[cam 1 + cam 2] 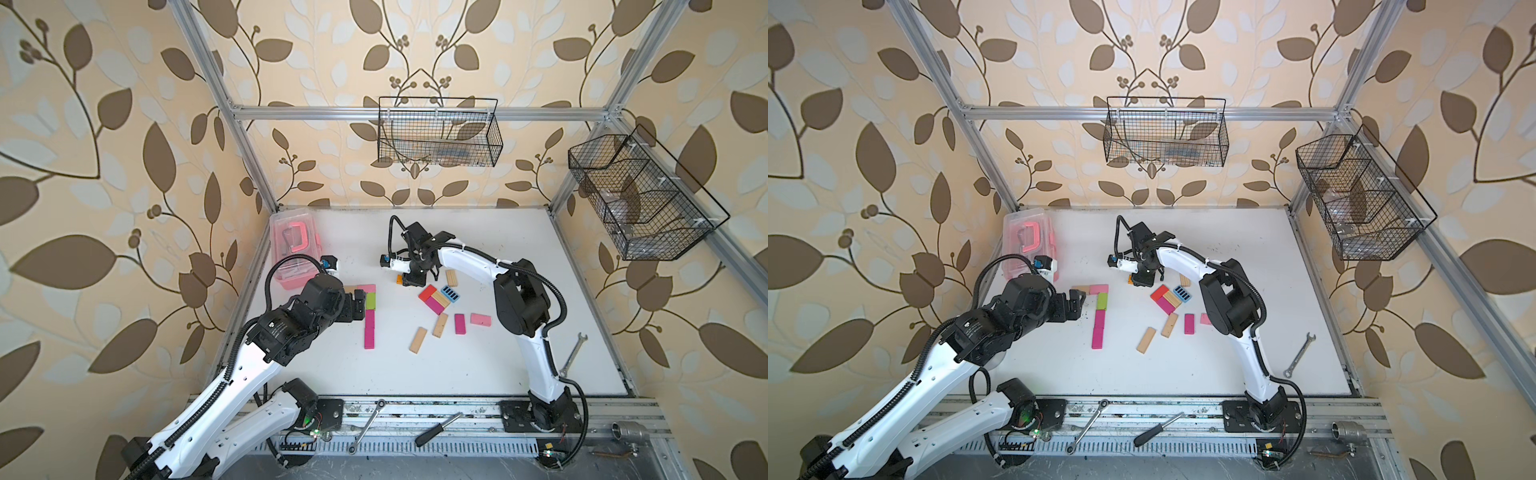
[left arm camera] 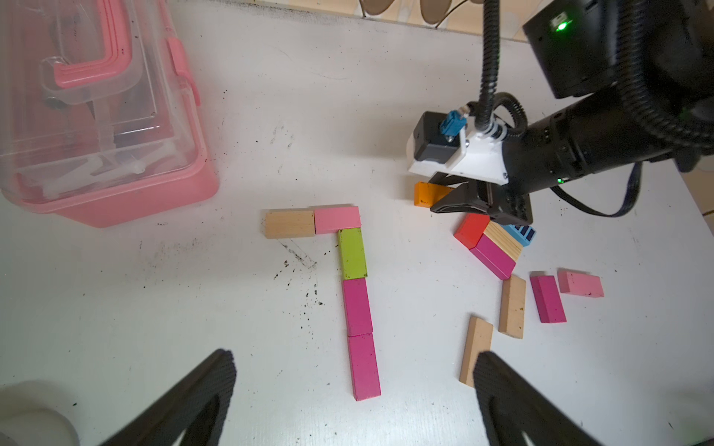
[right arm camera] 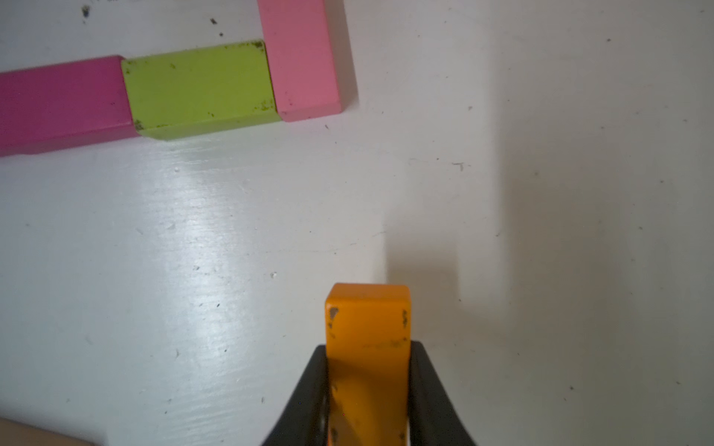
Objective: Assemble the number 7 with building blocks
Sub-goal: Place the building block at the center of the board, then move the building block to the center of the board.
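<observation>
Right tool [image 3: 368, 347] squeezes a small orange block [image 3: 367, 309] near the flat lime green block [image 3: 199, 87]; left tool [image 2: 353, 355] is wide open, empty.

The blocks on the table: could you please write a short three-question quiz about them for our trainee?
1. True or false: the right jaws are shut on the orange block.
2. Which block butts end-on against the pink block's long side? A red block, B green block, C blue block.
3. Fill in: ___ magenta blocks lie in line with the green block.
Key: 1 true; 2 B; 3 two.
</observation>
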`<act>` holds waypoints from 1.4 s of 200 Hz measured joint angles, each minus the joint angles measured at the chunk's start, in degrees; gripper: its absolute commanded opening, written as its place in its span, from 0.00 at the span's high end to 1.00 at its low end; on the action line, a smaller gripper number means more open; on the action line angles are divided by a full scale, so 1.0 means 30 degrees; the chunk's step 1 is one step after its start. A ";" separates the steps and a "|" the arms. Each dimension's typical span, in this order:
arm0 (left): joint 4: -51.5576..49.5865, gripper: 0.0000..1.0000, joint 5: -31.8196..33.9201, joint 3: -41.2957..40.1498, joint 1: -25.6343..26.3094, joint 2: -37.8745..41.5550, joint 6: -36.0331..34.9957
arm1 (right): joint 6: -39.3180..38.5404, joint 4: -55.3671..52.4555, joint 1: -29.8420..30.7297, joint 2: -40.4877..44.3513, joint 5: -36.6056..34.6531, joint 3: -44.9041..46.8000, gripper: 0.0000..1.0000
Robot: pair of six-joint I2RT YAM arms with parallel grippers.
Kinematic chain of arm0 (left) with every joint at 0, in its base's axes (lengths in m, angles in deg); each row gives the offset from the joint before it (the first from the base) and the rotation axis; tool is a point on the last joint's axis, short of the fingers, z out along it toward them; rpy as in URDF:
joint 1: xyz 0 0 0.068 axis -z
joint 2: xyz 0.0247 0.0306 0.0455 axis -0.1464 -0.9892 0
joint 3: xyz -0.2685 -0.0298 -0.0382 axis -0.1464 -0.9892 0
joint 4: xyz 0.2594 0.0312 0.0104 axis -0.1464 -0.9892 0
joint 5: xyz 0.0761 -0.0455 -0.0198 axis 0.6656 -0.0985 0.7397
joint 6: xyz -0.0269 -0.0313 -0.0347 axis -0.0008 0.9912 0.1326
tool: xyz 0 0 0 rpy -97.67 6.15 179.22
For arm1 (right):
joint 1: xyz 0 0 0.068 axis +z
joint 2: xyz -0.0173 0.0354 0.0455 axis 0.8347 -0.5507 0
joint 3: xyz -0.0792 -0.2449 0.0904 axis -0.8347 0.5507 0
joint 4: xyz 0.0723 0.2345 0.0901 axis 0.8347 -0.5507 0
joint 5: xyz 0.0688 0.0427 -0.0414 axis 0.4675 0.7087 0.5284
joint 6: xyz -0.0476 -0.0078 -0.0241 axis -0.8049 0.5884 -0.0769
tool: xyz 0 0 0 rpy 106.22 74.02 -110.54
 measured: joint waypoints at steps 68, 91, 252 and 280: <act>0.0160 0.01 0.0066 -0.0080 0.0000 0.0386 0.0000 | -0.1377 -0.1086 0.0495 -0.1421 -0.1122 -0.1100 0.79; 0.0182 0.01 0.0066 -0.0080 0.0000 0.0517 0.0000 | -0.1530 -0.1064 0.0525 -0.1494 -0.1319 -0.1166 0.77; 0.0466 0.01 0.0459 -0.0255 0.0000 0.0867 0.0000 | 0.2171 0.1413 -0.0991 0.4401 0.1450 0.2929 0.36; 0.0576 0.01 0.0372 -0.0262 0.0000 0.0838 0.0000 | 0.4299 0.2922 -0.1931 0.5144 0.2186 0.5246 0.52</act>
